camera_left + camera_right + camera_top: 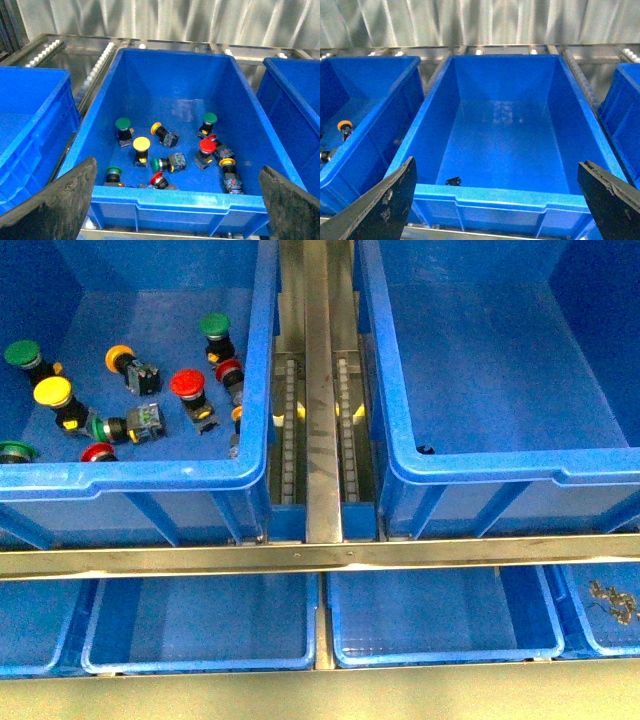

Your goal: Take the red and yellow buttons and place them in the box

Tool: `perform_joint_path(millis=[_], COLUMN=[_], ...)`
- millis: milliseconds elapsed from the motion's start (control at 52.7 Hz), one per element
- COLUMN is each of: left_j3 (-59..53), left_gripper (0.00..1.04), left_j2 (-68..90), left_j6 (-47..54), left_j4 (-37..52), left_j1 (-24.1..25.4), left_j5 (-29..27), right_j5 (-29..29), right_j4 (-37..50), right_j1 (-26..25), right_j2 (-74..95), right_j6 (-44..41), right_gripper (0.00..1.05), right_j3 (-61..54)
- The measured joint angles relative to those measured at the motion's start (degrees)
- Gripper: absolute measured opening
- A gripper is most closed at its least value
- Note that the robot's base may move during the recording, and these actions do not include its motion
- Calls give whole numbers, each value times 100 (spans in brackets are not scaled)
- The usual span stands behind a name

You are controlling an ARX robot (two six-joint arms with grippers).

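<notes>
Red and yellow buttons lie mixed with green ones on the floor of the left blue bin (130,480). Among them are a red button (187,384) and a yellow button (52,392). In the left wrist view the same red button (206,145) and yellow button (141,144) show. My left gripper (177,170) hangs open above that bin's near rim (175,200), holding nothing. The box (500,465) is the big bin on the right. My right gripper (497,162) is open above its near rim (495,196). Neither arm shows in the front view.
A small black piece (453,181) lies in the box's near corner. A steel roller track (315,420) runs between the two bins, with a steel rail (320,555) across their front. Below it sit shallow blue trays (200,625); the far right one holds small metal parts (612,600).
</notes>
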Motion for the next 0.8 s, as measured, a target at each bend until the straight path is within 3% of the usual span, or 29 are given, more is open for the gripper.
perform_joint_path(millis=[190,209,247,304,456,607,797], left_j3=[0,85,728,1349,2221,3045,4439], left_gripper=[97,97,97,97,97,97,97], left_j2=[0,166,1034,2155,3871,5501,8063], left_j6=[0,-98,-629,-953,-876,302,1626], left_j4=[0,-262,-1641,-2374,-1917,-1093,-437], left_j1=[0,-59,-319,-352,31,625,586], left_j5=[-2,-208,-874,-938,-260,935,1353], right_j5=[0,0,13,-4,-2,2,0], right_j4=[0,0,0,0,0,0,0], right_j1=[0,0,0,0,0,0,0], right_j2=[0,0,0,-2,-2,-2,-2], right_j6=[0,0,-2,0,0,-2,0], right_gripper=[98,98,98,98,98,98,98], right_j3=[0,0,0,0,0,0,0])
